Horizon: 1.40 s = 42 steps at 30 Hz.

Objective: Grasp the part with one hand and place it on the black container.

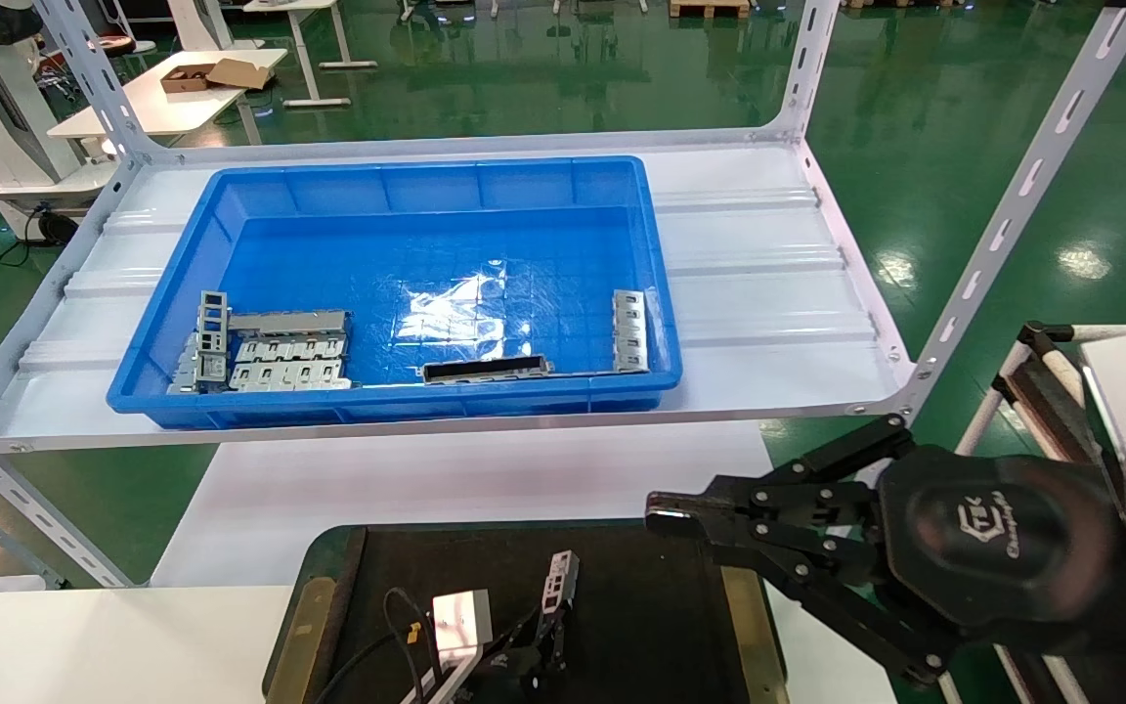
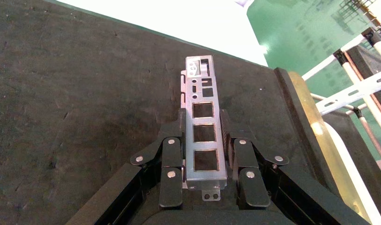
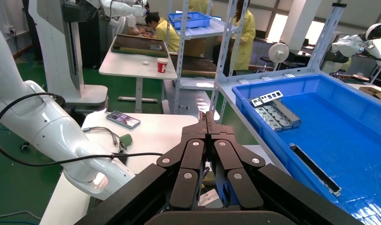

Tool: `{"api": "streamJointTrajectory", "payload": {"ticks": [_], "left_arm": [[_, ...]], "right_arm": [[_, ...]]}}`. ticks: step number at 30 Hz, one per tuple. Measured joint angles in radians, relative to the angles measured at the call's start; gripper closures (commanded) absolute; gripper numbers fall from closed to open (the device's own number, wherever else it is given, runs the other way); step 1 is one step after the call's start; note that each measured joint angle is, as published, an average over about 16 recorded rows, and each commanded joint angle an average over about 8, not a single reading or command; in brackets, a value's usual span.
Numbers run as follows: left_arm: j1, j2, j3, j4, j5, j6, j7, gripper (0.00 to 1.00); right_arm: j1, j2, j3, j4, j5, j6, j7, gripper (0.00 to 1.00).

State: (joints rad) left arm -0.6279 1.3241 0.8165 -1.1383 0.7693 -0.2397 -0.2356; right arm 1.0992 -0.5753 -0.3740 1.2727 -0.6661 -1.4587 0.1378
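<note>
The part (image 1: 560, 579), a slim silver-grey bar with square cut-outs, is held in my left gripper (image 1: 545, 626) over the black container (image 1: 661, 606), at the bottom middle of the head view. In the left wrist view the part (image 2: 203, 133) sits between the two fingers (image 2: 172, 150), which close on its long sides, just above the container's matte floor (image 2: 76, 93). My right gripper (image 1: 666, 513) is shut and empty, held in the air beyond the container's right far corner; it also shows in the right wrist view (image 3: 207, 117).
A blue bin (image 1: 387, 401) stands on the white shelf behind. It holds grey slotted plates (image 1: 284, 354), a dark channel (image 1: 485, 370) and two more bars (image 1: 628, 330). Brass strips (image 1: 744, 626) line the container's sides. A shelf post (image 1: 1003, 225) rises at right.
</note>
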Motion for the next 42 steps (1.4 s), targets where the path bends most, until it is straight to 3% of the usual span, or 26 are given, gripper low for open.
{"api": "streamJointTrajectory", "payload": {"ticks": [3,5,7,12,14,31,42], "left_arm": [[0.001,0.001,0.006,0.004,-0.006,-0.005,-0.004,1.00],[0.001,0.002,0.010,0.008,-0.010,-0.007,-0.006,0.94],[0.001,0.003,0.013,0.013,-0.015,-0.009,-0.009,0.75],[-0.001,0.004,0.022,0.024,-0.027,-0.013,-0.019,0.13],[-0.002,0.005,0.025,0.028,-0.032,-0.013,-0.023,0.01],[-0.015,-0.006,0.029,0.016,-0.030,0.010,-0.049,0.00],[-0.011,-0.105,-0.019,-0.085,0.034,0.165,-0.032,0.00]], "right_arm": [[0.000,0.000,0.000,0.000,0.000,0.000,0.000,1.00],[0.000,0.000,0.000,0.000,0.000,0.000,0.000,0.94],[0.000,0.000,0.000,0.000,0.000,0.000,0.000,0.78],[0.000,0.000,0.000,0.000,0.000,0.000,0.000,0.17],[0.000,0.000,0.000,0.000,0.000,0.000,0.000,0.03],[0.000,0.000,0.000,0.000,0.000,0.000,0.000,0.00],[0.000,0.000,0.000,0.000,0.000,0.000,0.000,0.00]]}}
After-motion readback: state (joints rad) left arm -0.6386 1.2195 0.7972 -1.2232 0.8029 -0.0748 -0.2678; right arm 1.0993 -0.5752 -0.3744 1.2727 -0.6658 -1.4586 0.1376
